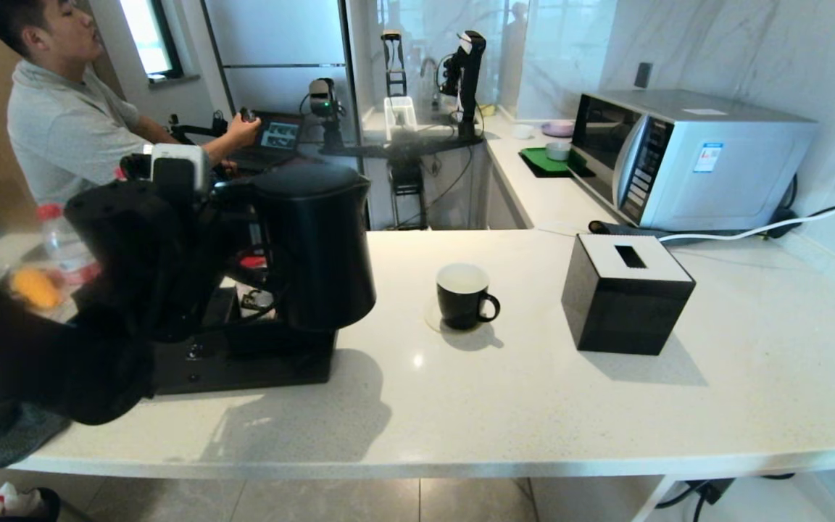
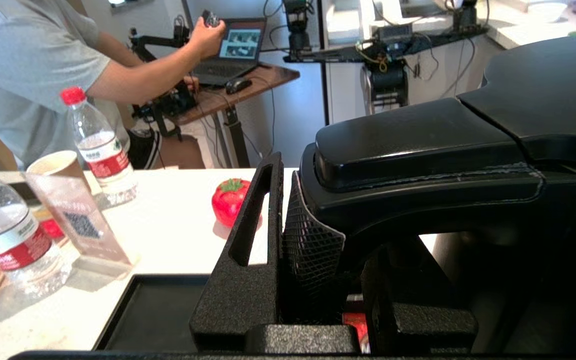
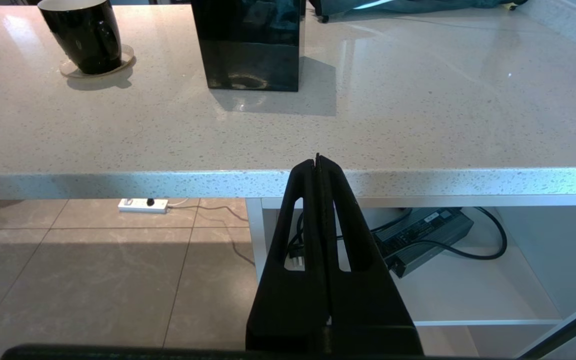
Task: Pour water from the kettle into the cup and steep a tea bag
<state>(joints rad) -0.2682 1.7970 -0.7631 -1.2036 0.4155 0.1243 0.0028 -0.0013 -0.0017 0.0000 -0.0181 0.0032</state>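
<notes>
Gripping the kettle [image 1: 314,246] by its handle above the black tray [image 1: 243,362]: left tool [image 2: 313,250], clamped tight. Right of it, the cup [image 1: 464,296] on the bench [image 1: 533,406]. Right tool [image 3: 317,165] pressed closed, empty, by the bench edge.

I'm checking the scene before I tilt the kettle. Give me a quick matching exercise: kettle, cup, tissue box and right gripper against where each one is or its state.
Things:
1. kettle
2. cup
3. tissue box
4. right gripper

Places or states:
A. shut on nothing, by the counter's front edge
B. upright on a round coaster, between the other two black items
C. handle clamped in the left gripper, over the black tray
D. on the counter in front of the microwave

Pairs: 1-C, 2-B, 3-D, 4-A
</notes>
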